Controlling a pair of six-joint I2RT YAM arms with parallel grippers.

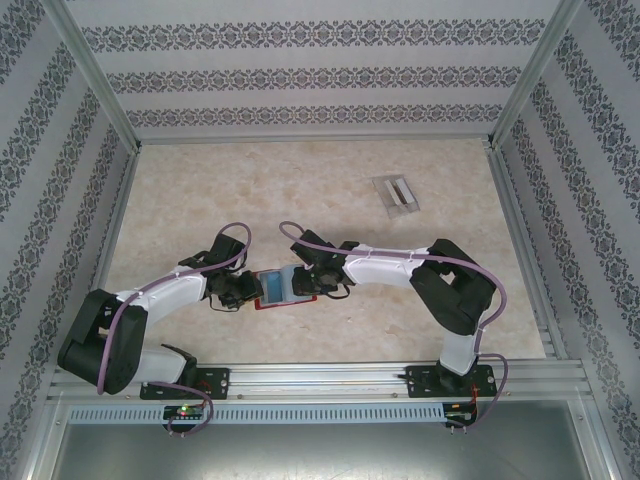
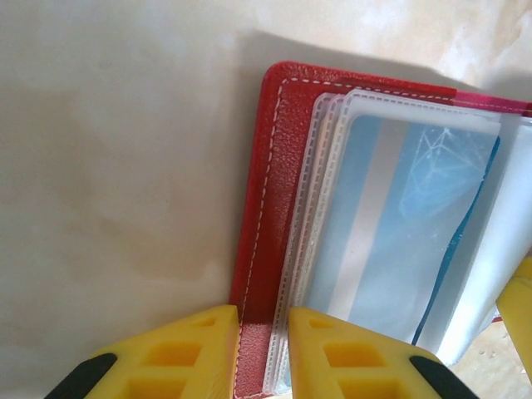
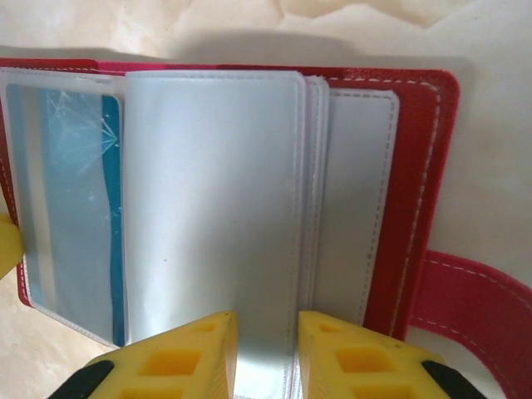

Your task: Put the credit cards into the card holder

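Observation:
The red card holder lies open on the table between my two grippers. A bluish-grey credit card sits inside one of its clear pockets, also seen in the right wrist view as the blue card. My left gripper is part open over the holder's red cover edge and the rims of the clear pockets. My right gripper is closed narrowly around a raised clear pocket leaf near the holder's middle. The snap tab sticks out to the right. In the top view the left gripper and right gripper flank the holder.
A translucent grey tray lies right of centre towards the back of the marbled tabletop. Patterned walls and metal posts enclose the table on three sides. Both arms reach in from the near rail.

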